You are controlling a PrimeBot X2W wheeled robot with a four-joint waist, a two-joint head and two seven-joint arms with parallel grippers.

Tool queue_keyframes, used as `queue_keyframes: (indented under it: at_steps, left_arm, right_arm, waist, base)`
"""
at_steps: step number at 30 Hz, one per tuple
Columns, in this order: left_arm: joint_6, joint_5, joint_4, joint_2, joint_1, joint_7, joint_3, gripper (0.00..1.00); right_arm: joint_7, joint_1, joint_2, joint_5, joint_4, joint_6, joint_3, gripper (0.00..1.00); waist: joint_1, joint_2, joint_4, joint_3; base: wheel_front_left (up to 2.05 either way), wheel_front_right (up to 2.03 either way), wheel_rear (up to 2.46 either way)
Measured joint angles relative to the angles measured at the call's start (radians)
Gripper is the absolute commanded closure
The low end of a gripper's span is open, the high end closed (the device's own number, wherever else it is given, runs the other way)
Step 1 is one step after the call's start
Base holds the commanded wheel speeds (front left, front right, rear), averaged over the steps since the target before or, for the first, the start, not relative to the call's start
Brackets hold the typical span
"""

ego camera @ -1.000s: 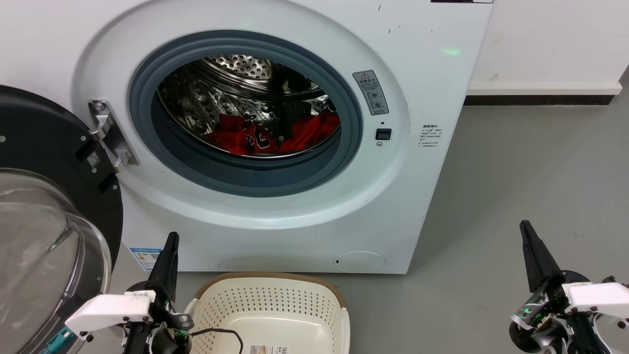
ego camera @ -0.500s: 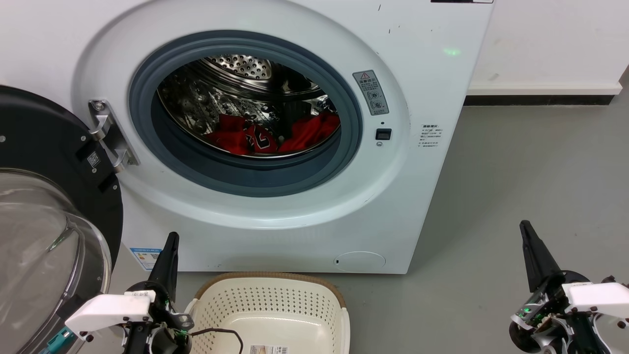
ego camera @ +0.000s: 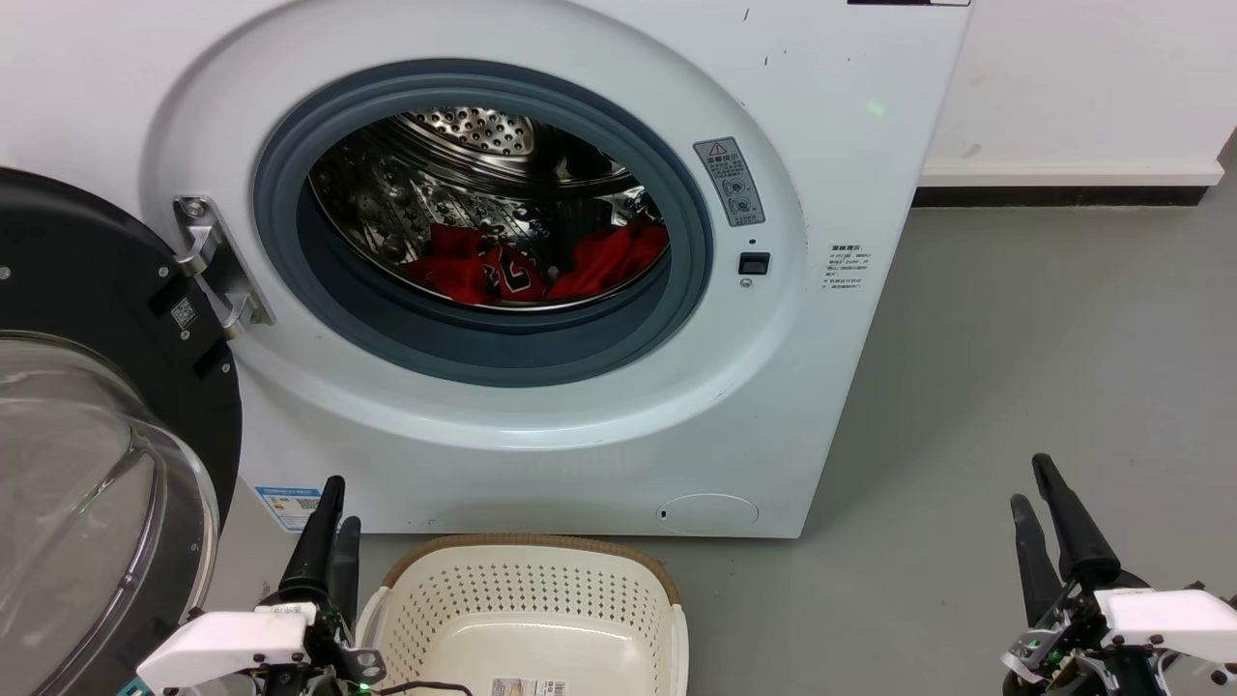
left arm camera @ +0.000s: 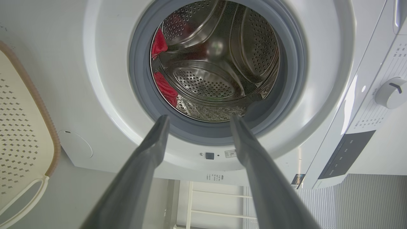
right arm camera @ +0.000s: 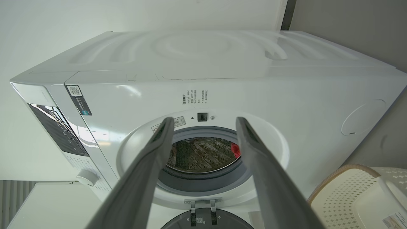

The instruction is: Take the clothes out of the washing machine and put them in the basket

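Two red clothes (ego camera: 488,271) lie crumpled low inside the washing machine (ego camera: 541,425), probably light and limp; a raised fold near the front looks best to pinch. Below stands the basket (ego camera: 527,580). Beside it the left hand (ego camera: 341,503) and, farther off, the right hand (ego camera: 1029,480) both stand open.

Head camera: high, tipped forward and down, close on the washing machine (ego camera: 850,174) front. Porthole (ego camera: 483,360) central, basket (ego camera: 527,543) at bottom edge.

Left wrist camera: low, rolled sideways, sights along my left gripper (left arm camera: 198,118) straight into the porthole, near.

Right wrist camera: rolled the opposite way, along my right gripper (right arm camera: 205,119), farther off, whole cabinet in frame.

All three share porthole and basket rim.
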State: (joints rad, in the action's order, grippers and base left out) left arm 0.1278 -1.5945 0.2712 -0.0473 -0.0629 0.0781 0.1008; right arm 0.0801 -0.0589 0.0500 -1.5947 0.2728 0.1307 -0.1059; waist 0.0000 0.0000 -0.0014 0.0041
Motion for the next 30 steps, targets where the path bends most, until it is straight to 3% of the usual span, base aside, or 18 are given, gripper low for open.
queue_keyframes:
  at_steps: [6, 11, 19, 30]
  left_arm:
    - [0.000, 0.045, -0.009, 0.000, 0.008, -0.028, 0.007, 0.00]
    - [0.000, 0.111, -0.011, 0.000, 0.013, -0.049, 0.036, 0.00]
    - [0.000, 0.222, -0.037, 0.000, 0.013, -0.083, 0.078, 0.00]
    - [-0.069, 0.435, -0.177, 0.000, 0.011, -0.125, 0.113, 0.00]
  right_arm:
    - [-0.028, 0.003, -0.001, 0.033, -0.005, 0.000, -0.007, 0.00]
    - [-0.049, 0.003, -0.001, 0.145, -0.011, 0.000, -0.030, 0.00]
    - [-0.082, 0.003, -0.002, 0.404, -0.072, 0.000, -0.049, 0.00]
    - [-0.125, 0.002, -0.003, 0.787, -0.211, 0.000, -0.058, 0.00]
  waist:
    - [0.0000, 0.0000, -0.001, 0.001]
    - [0.0000, 0.0000, -0.002, 0.002]
    - [0.0000, 0.0000, -0.004, 0.006]
    - [0.0000, 0.0000, -0.006, 0.017]
  base:
    - [0.00, 0.00, 0.00]
    - [0.00, 0.00, 0.00]
    - [0.00, 0.00, 0.00]
    - [0.00, 0.00, 0.00]
